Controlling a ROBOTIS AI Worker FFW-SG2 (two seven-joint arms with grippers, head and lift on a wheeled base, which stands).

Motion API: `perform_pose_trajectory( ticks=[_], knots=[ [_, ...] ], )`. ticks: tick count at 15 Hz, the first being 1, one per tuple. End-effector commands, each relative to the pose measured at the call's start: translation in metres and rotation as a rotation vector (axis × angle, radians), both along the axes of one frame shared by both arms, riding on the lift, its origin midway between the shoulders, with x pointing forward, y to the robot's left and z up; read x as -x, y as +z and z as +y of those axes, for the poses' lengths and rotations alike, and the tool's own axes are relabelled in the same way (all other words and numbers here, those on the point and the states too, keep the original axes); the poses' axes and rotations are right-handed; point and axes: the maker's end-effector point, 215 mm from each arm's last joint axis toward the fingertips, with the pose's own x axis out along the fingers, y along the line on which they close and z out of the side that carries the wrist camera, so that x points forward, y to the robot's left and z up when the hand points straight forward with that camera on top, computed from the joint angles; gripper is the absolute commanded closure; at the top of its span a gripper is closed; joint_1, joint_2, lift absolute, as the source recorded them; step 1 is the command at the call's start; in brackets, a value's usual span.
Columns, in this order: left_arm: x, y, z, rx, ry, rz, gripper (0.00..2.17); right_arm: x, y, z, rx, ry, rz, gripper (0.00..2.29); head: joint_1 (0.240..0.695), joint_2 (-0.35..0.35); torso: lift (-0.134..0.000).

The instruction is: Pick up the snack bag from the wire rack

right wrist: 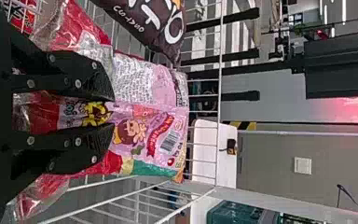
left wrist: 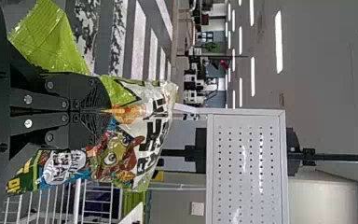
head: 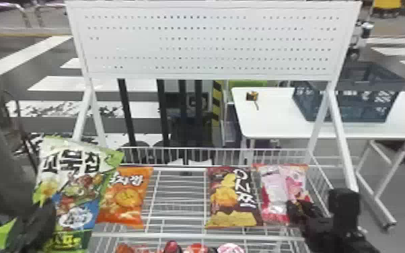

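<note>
At the left, a green and white snack bag (head: 77,181) hangs upright beside the wire rack (head: 178,202), with my left gripper (head: 40,215) closed on its edge. The left wrist view has the bag (left wrist: 130,140) pinched by my left gripper (left wrist: 103,111). At the rack's right end lies a pink snack bag (head: 281,191), my right gripper (head: 294,210) at its lower right. Seen from the right wrist, the fingers of my right gripper (right wrist: 113,112) stand apart over the pink bag (right wrist: 140,135), its middle fold between them.
An orange bag (head: 126,198) and a dark brown chip bag (head: 233,196) lie on the rack, with several red packages (head: 195,248) on the tier below. A white perforated panel (head: 212,43) stands above. Behind are a white table (head: 269,124) and a blue crate (head: 346,101).
</note>
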Motion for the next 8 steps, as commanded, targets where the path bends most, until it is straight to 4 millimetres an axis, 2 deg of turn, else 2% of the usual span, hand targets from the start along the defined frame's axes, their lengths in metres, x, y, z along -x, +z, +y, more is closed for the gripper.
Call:
perform_pose_trajectory(
  ticks=[1, 3, 5, 8],
  knots=[
    [0.001, -0.001, 0.000, 0.001, 0.001, 0.003, 1.71, 0.004, 0.008, 0.002, 0.002, -0.002, -0.016, 2.25, 0.499, 0.000, 0.000],
    [0.002, -0.002, -0.001, -0.002, 0.000, 0.006, 1.71, 0.010, 0.020, -0.003, 0.009, -0.025, -0.040, 2.25, 0.499, 0.000, 0.000],
    [0.003, -0.002, -0.003, -0.003, -0.003, 0.007, 1.71, 0.021, 0.047, 0.003, -0.007, -0.018, -0.088, 2.25, 0.499, 0.000, 0.000],
    [0.004, -0.002, -0.004, -0.004, -0.004, 0.009, 1.71, 0.058, 0.084, 0.026, -0.056, 0.021, -0.149, 2.25, 0.499, 0.000, 0.000]
  ],
)
